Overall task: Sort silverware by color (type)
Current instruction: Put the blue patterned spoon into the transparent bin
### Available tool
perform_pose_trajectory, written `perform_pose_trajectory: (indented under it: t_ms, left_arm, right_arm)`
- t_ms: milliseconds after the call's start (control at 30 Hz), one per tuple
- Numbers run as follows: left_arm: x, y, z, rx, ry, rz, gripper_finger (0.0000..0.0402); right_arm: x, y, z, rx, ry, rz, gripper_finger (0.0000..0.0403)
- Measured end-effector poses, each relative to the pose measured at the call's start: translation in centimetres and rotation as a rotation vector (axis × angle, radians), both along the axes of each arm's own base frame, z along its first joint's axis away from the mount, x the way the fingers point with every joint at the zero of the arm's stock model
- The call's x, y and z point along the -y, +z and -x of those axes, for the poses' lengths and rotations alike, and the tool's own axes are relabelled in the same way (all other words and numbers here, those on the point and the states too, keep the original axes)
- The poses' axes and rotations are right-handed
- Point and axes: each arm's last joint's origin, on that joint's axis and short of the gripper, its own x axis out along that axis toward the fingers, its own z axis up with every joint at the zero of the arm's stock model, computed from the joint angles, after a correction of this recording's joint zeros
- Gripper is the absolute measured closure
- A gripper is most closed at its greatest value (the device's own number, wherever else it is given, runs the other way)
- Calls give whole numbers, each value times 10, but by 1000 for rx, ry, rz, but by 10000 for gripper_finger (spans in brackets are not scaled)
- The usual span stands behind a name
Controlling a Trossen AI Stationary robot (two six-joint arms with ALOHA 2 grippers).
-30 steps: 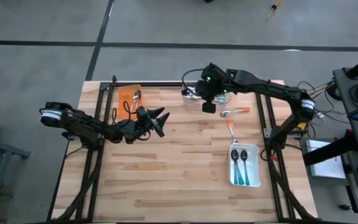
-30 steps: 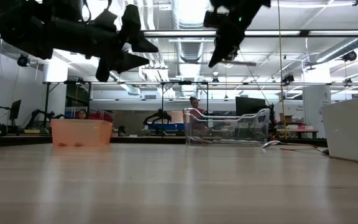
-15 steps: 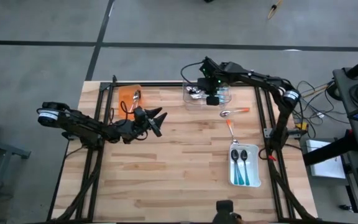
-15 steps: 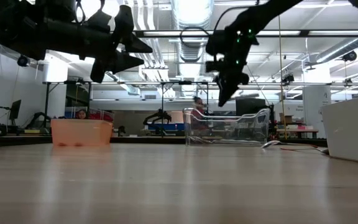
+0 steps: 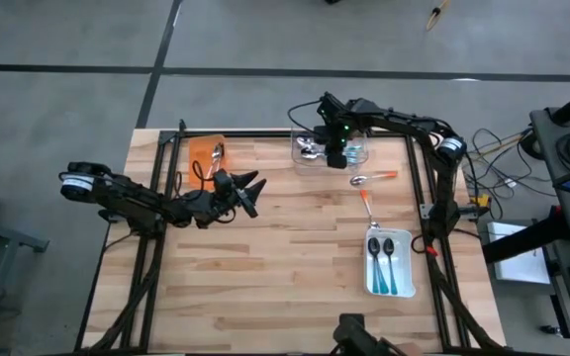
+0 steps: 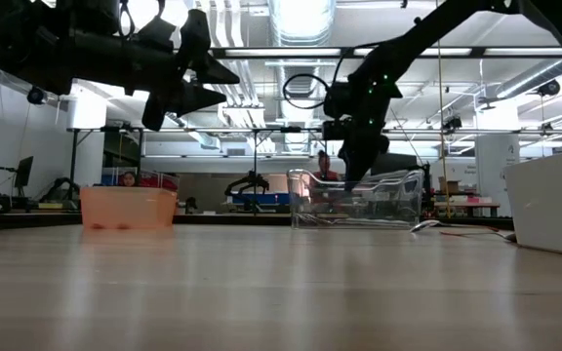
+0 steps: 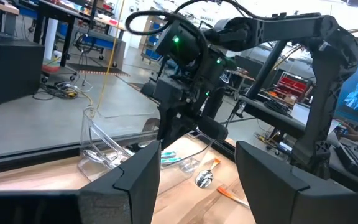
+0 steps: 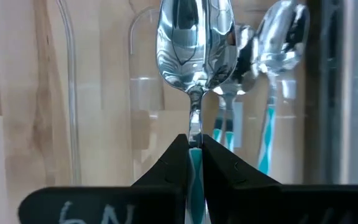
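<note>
My right claw [image 8: 192, 163] pinches a teal spoon [image 8: 195, 37] over the clear tray [image 5: 355, 158]; my left claw [image 5: 249, 188] hovers open, mid-counter.

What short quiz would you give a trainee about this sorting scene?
1. True or false: the right gripper is shut on a teal-handled spoon.
2. How many spoons lie in the white tray? A one, B two, C four.
3. Fill in: the left gripper hangs open near the ___ tray.
Key: 1 true; 2 B; 3 orange, the orange tray.
</note>
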Motion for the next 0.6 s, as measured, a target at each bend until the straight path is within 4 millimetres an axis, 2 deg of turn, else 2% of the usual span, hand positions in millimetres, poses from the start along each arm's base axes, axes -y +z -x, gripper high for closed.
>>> perform_pose_trajectory:
  t_ms: [600]
  left_arm:
    - [0, 0, 0, -2, 0, 0, 213]
  right_arm:
    - [1, -5, -5, 74, -42, -81, 388]
